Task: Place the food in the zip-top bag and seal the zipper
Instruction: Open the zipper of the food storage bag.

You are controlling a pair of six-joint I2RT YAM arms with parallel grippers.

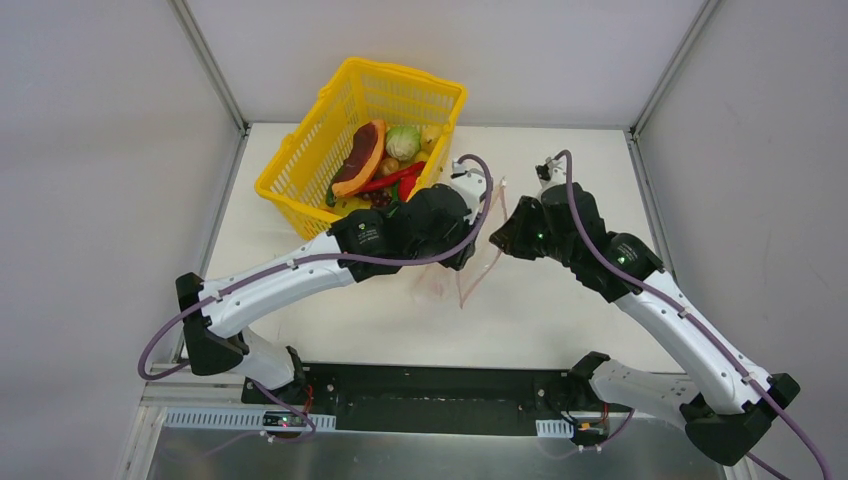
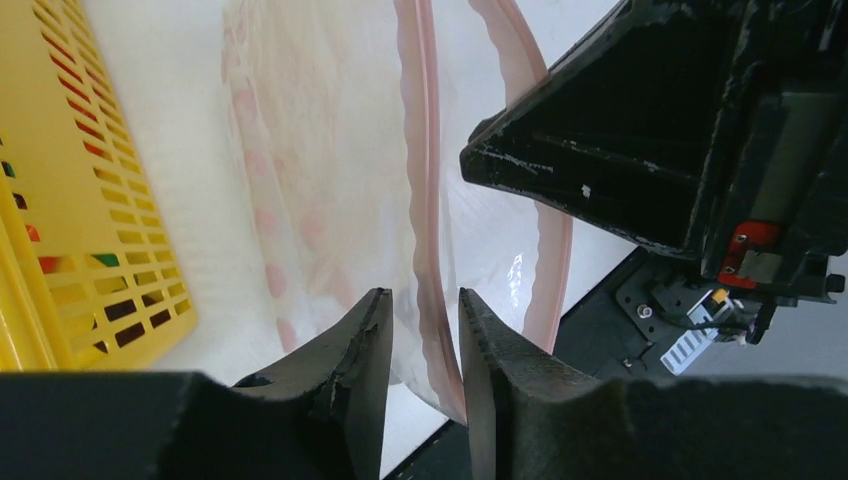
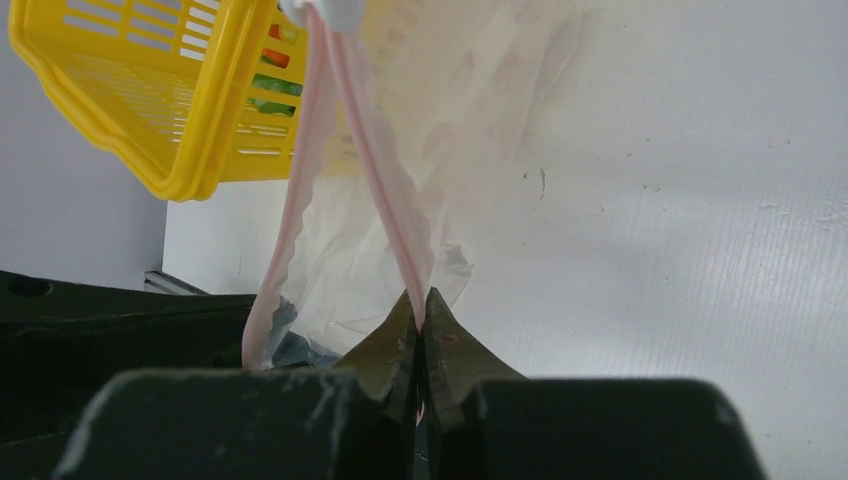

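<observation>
Reading the scene off all three cams.

The zip-top bag [image 2: 320, 200] is mid-table, just near and right of the yellow lattice basket [image 1: 300, 172], slung between the two arms. It looks empty. All the food I can see sits in the basket, e.g. the melon slice [image 1: 362, 158] and the green cabbage [image 1: 403, 140].

Right gripper [image 3: 422, 300]: jaws pressed together, pinching one lip of the zipper [image 2: 432, 180]. Solid hold.

Left gripper [image 2: 423, 300]: fingertips apart, straddling the other lip and the film. There's daylight on both sides, so no pinch yet.

The two pink lips run apart from each other, so the mouth is parted.

My read on handling:
- The bag is thin clear film with faint pink dots. It's floppy, near weightless and slick, and the body wrinkles and sags with no shape of its own.
- The zipper strip is the only thicker, stiffer, ridged part. I'd take hold there, one lip per gripper, to keep the mouth open. Grabbing the bare film would likely just bunch or slide.
- The food is glossy and rounded and looks like hard plastic, so it's light but prone to squirting out of a two-finger pinch. The melon slice is a flat wedge, and across its thickness looks like the safest bite.
- The basket is rigid lattice plastic with tall walls, so reach in from above.

I can't tell whether the bag's bottom rests on the white table [image 1: 560, 310].
</observation>
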